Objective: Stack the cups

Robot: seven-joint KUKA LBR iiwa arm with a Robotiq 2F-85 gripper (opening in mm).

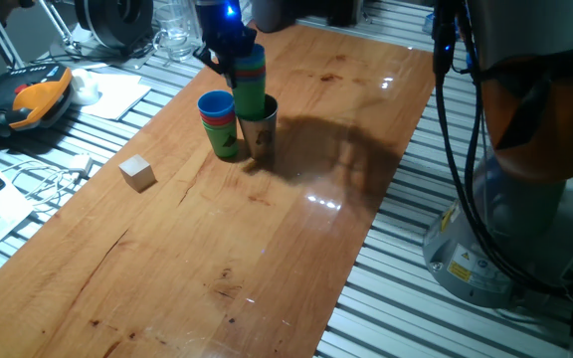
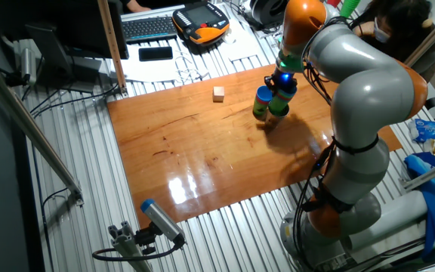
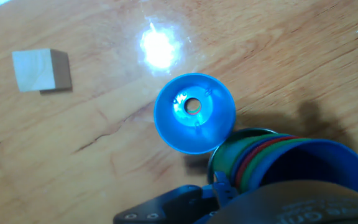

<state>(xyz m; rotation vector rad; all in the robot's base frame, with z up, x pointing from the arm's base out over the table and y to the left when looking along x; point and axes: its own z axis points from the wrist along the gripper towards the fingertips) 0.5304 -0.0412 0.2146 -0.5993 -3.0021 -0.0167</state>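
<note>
- Looking across the counter (image 1: 217, 268) in one fixed view, we see two stacks of cups standing side by side near its far end.
- At 9 o'clock of the pair stands the short stack (image 1: 218, 122): a blue cup on top, a red one under it and a green one at the bottom, upright on the wood.
- At 3 o'clock of it, touching or nearly so, stands the steel cup (image 1: 260, 132), with the tall stack (image 1: 250, 82) of green, red and blue cups nested in it.
- We see the gripper (image 1: 229, 62) at the top of that tall stack, its dark fingers at the rim on the 9 o'clock side; it appears clamped on the tall stack, though we cannot make out the fingertips clearly.
- From the hand view, we look down into the blue cup (image 3: 194, 113) of the short stack, and the nested rims of the tall stack (image 3: 291, 165) fill the 4 o'clock corner.
- A small wooden cube (image 1: 137, 172) lies well apart from the cups, at 8 o'clock of them in one fixed view.
</note>
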